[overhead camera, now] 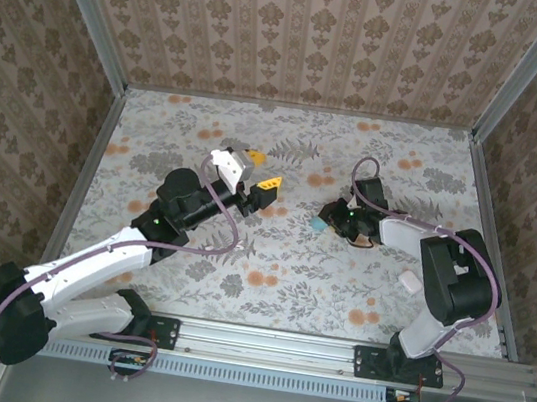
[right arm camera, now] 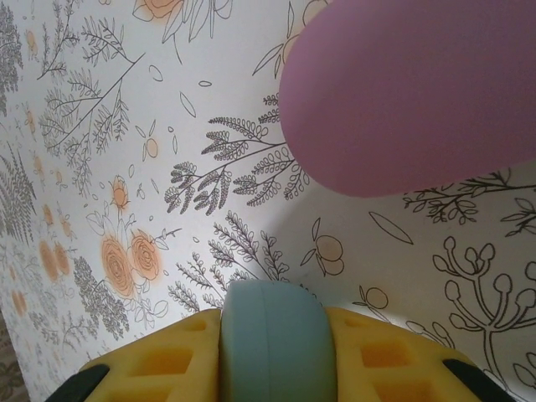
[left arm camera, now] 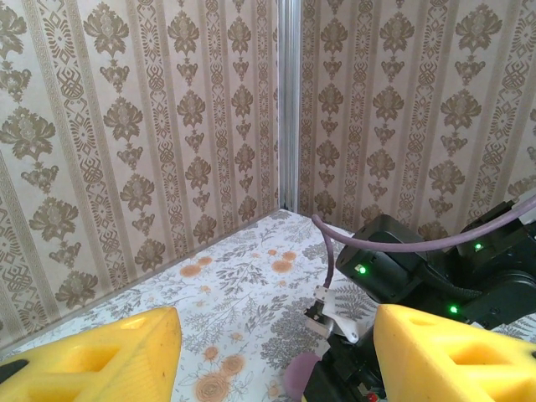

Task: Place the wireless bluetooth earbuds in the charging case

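The floral-patterned table (overhead camera: 275,293) is enclosed by wallpapered walls (overhead camera: 303,34) on three sides. Ahead of the left gripper (overhead camera: 262,192), the black wrist of the right arm (left arm camera: 419,268) is seen, with its purple cable (left arm camera: 402,243) looped across it, so the way past the fingertips is blocked on that side. The yellow fingers (left arm camera: 100,360) of the left gripper (left arm camera: 276,352) are held well apart, roughly half open, and nothing is gripped between them. They are raised above the table and pointed toward the far corner.

The right gripper (overhead camera: 326,220) is lowered close to the table, facing the left gripper and near it. Its jaws are closed on a teal charging case (right arm camera: 272,335), which is clamped between the two pads at the tips and is seen as a small teal spot (overhead camera: 318,225) from above.

Just beyond these fingertips and off to one side, a pink case (right arm camera: 410,92) lies on the table, apart from the teal one. It is glimpsed low between the left fingers too (left arm camera: 300,374).

A white case (overhead camera: 406,279) is left well behind the right fingers, beside the right arm's elbow.
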Robot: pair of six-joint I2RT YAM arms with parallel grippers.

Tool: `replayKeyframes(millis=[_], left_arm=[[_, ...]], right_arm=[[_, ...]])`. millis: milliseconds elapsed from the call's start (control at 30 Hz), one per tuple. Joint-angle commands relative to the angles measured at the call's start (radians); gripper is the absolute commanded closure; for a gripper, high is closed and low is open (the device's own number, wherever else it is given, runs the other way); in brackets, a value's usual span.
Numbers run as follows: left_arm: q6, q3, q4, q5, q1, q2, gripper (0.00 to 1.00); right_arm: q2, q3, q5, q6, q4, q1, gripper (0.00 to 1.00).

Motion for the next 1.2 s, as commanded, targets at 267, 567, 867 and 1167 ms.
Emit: replayKeyframes(millis=[267, 567, 867, 1167], left_arm=[[-0.001, -0.026, 0.034, -0.008, 0.011, -0.014, 0.37], [-0.004, -0.031, 0.037, -0.004, 0.011, -0.025, 0.37], [-0.009, -0.041, 0.043, -0.011, 0.013, -0.025, 0.36], [-0.015, -0.049, 0.064, -0.007, 0.014, -0.017, 0.36]], right_arm=[[-0.106, -0.032, 0.113, -0.079, -0.203, -0.018, 0.61], [-0.115, -0.054, 0.122, -0.083, -0.213, -0.035, 0.57], [-0.234, -0.063, 0.162, -0.111, -0.325, -0.069, 0.44], [-0.58, -0.172, 0.147, -0.142, -0.427, -0.19, 0.41]])
